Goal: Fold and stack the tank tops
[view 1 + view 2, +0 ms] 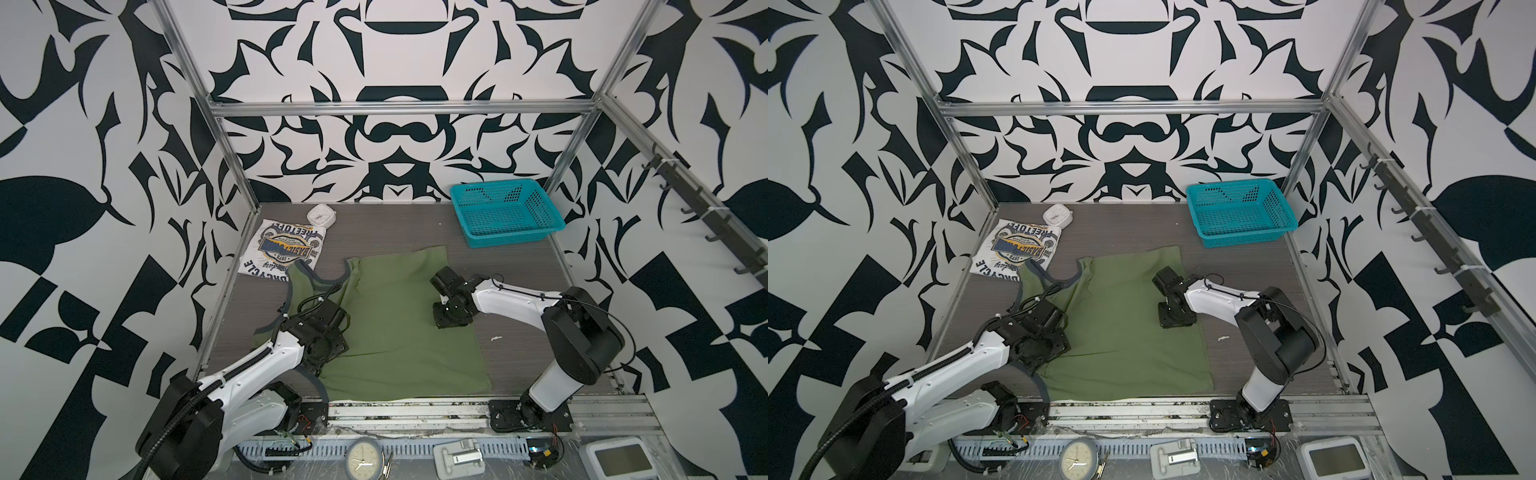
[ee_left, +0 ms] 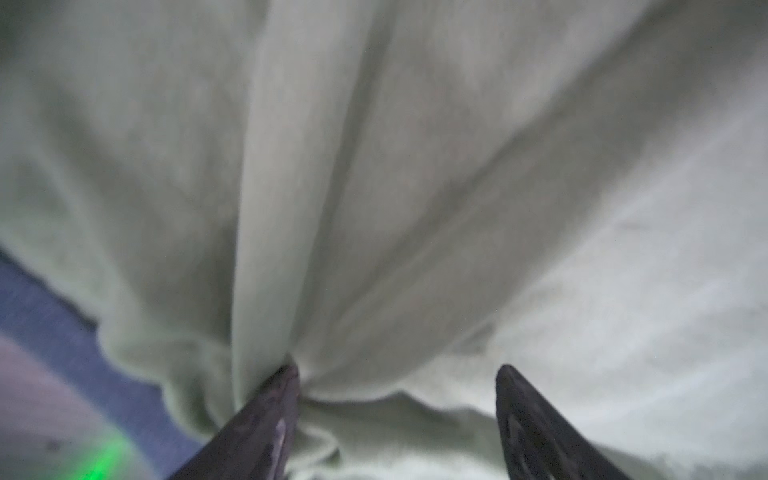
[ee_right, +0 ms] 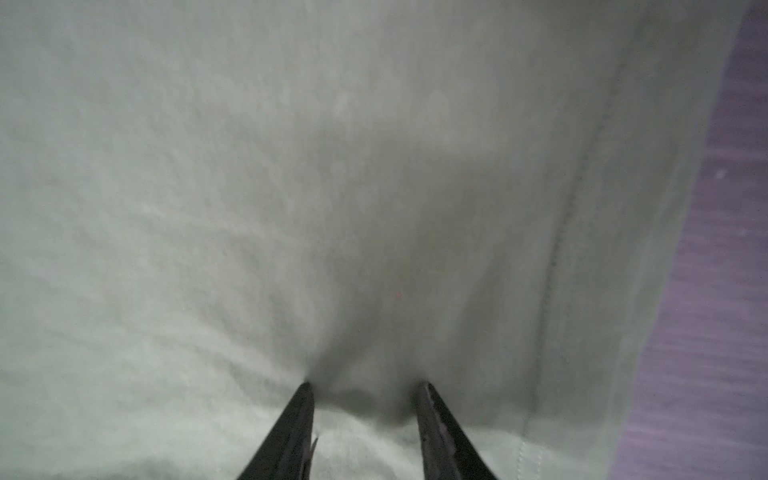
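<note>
- Grey wood-grain tabletop (image 1: 519,291), walled by black-and-white patterned panels, carries everything; low over it the left gripper (image 2: 397,374) has its jaws wide apart, one fingertip (image 2: 286,378) against a raised crease of the olive green cloth tank top with dark trim (image 1: 399,332)
- Right gripper (image 3: 365,388): jaws partly apart, tips pressed down on the same top near its stitched hem, with a shallow pucker between them and no closed pinch showing
- In both top views the olive top lies spread over the middle of the table, straps toward the left, creased; judged not yet folded
- White cloth tank top with the blue-yellow emblem (image 1: 282,249) lies as a compact rectangle in the far-left corner; it looks done
- Small white square clock (image 1: 321,216) sits at that top's far edge, and a teal plastic mesh basket (image 1: 511,239) stands far right
- Left to do: fold the olive top, then stack it with the white one
</note>
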